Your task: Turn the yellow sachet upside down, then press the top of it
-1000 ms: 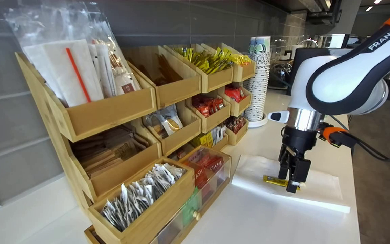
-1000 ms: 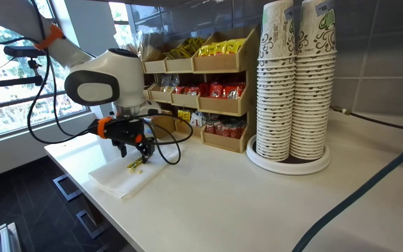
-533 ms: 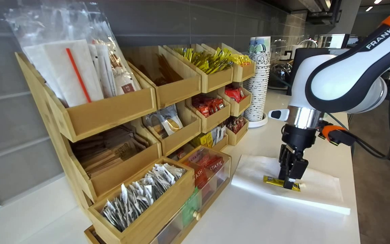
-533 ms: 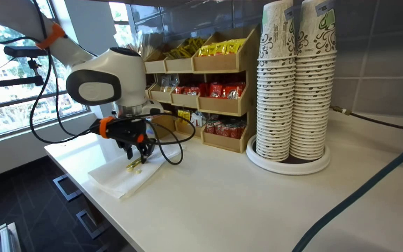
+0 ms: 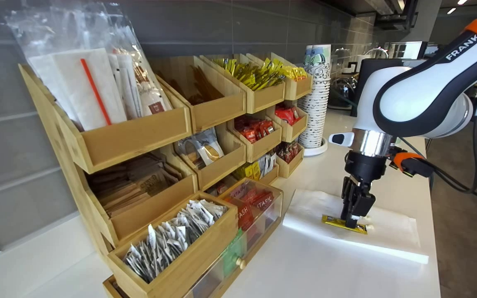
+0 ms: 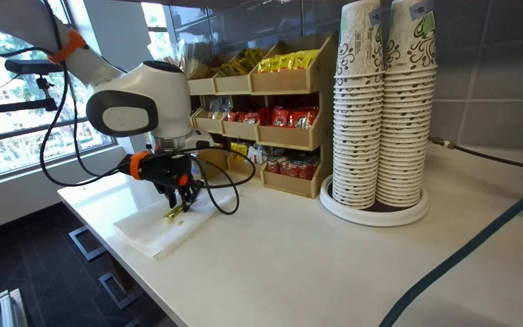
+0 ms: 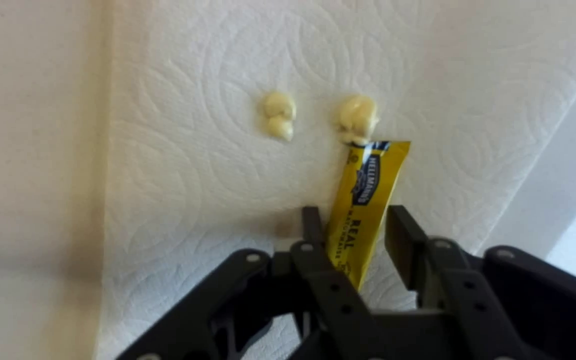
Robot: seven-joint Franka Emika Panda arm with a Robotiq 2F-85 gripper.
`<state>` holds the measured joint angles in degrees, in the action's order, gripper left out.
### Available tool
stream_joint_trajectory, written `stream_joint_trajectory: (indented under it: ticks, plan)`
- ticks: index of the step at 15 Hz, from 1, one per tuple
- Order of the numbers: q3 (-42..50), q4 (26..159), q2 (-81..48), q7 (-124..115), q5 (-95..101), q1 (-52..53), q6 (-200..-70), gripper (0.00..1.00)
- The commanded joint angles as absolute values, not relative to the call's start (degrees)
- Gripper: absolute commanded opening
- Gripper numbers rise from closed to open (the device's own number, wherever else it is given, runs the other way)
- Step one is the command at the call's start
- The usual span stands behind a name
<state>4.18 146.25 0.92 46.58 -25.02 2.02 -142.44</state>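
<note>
The yellow sachet, marked as mayonnaise, lies flat with its printed face up in the wrist view (image 7: 368,192). It also shows in both exterior views (image 5: 333,221) (image 6: 170,213). It rests on a folded white paper towel (image 7: 183,170). My gripper (image 7: 353,215) points down with one finger on each side of the sachet. The left finger is close to its edge; a gap shows at the right finger. The sachet's near end is hidden behind the gripper. Two pale mayonnaise blobs lie on the towel: one (image 7: 358,119) at the sachet's far end, one (image 7: 280,115) apart to the left.
A wooden organizer (image 5: 222,107) with several bins of packets stands along the wall. Stacked paper cups (image 6: 357,145) stand on a round white tray (image 6: 375,220) beside it. A black cable (image 6: 232,184) loops from the wrist. The counter's front edge (image 6: 120,254) is near the towel.
The gripper's fingers have moved closer together and now flank the sachet more narrowly. The arm has shifted slightly. The sachet stays in the same place on the towel.
</note>
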Motion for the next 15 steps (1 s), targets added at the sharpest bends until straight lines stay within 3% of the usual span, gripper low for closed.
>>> stream_joint_trajectory:
  ticks: [1,2,3,4,6,9,13,15]
  plan:
    - [3.20,145.81,-0.22,47.24,-25.68,0.95,-143.67,0.30]
    - [3.18,145.80,-0.07,47.26,-25.72,0.91,-143.54,0.47]
    - [3.11,145.81,0.16,47.27,-25.78,0.95,-143.51,0.58]
    - [3.03,145.84,0.37,46.94,-25.46,1.01,-143.52,0.60]
    - [2.62,145.87,0.99,46.08,-24.83,1.20,-143.41,0.73]
    - [1.85,145.84,1.47,44.78,-23.67,1.48,-143.38,0.72]
    - [1.17,145.79,1.98,44.44,-23.16,1.55,-142.97,0.56]
    - [1.00,145.73,1.99,44.26,-22.96,1.51,-142.80,0.53]
